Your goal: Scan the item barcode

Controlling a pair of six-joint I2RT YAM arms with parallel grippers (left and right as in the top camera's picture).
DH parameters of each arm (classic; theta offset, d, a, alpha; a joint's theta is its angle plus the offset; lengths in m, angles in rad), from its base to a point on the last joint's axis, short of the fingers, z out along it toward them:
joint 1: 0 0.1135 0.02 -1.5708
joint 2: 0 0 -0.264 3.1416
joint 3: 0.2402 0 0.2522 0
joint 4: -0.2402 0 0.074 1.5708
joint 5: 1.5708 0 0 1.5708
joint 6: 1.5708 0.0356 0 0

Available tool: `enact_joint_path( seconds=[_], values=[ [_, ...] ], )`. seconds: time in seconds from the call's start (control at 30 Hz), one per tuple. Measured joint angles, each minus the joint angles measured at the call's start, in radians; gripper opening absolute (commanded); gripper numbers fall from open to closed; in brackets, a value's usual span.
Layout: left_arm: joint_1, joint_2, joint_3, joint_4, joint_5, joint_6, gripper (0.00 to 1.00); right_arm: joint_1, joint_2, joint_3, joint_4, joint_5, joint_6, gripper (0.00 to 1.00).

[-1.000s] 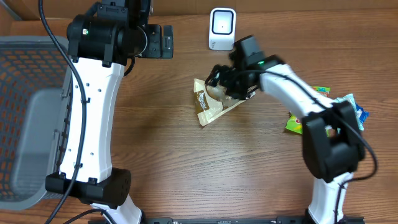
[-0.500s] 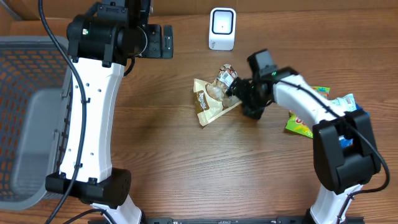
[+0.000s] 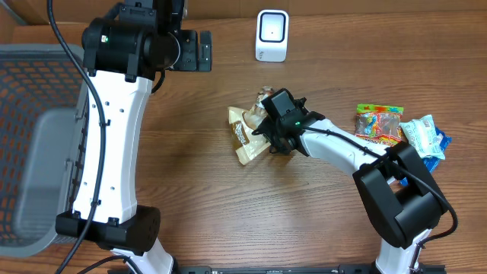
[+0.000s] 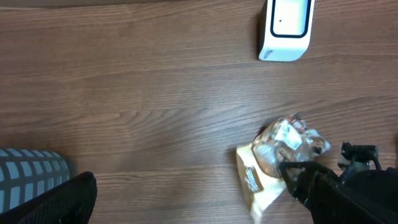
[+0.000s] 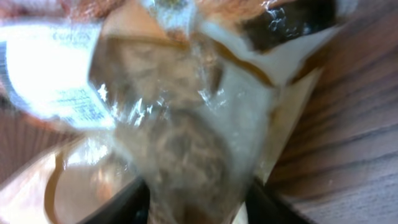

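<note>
Two risks stand out, both judged from the closing grip.

Overhead: the right gripper (image 3: 268, 129) lies on the bag (image 3: 242, 135), which rests on the table under it and just to its left. The scanner (image 3: 272, 35) stands well beyond it. A sweets pack (image 3: 379, 122) and a blue pack (image 3: 426, 135) lie off to its right. The fingers are still closing on what looks to be loose film, so the bag could slip or swing when lifted. Brown print on the bag is too small to read. The left gripper (image 3: 199, 50) hangs far to the left, holding nothing.

Left wrist: the left jaws are spread wide over bare table. The bag lies ahead and to their right, the scanner farther ahead. A white label (image 4: 287, 130) shows on the bag's crumpled top, but it is unreadable.

Right wrist: the bag fills the view, between the two fingers (image 5: 127, 202), which are still closing and do not grip it yet. The label sits above and left of them, its print blurred and no bars clear. The second risk is that creased, shiny film bends the label, throws glare or turns it away from the scanner, so the scan fails.
</note>
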Motion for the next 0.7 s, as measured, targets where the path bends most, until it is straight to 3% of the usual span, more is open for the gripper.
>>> enact_joint_path(
  seconds=[0.1,0.27,0.63,0.7],
  values=[
    [0.0,0.0,0.0,-0.001,0.0,0.0,1.0,-0.006,0.0,-0.002,0.034,-0.02,-0.044,0.18],
    [0.0,0.0,0.0,-0.001,0.0,0.0,1.0,-0.041,0.0,-0.002,0.065,-0.147,-0.255,0.17],
    [0.0,0.0,0.0,-0.001,0.0,0.0,1.0,-0.138,0.0,0.17,-0.214,-0.355,-1.015,0.14],
    [0.0,0.0,0.0,-0.001,0.0,0.0,1.0,-0.136,0.0,0.182,-0.242,-0.325,-1.086,0.21]
  ],
)
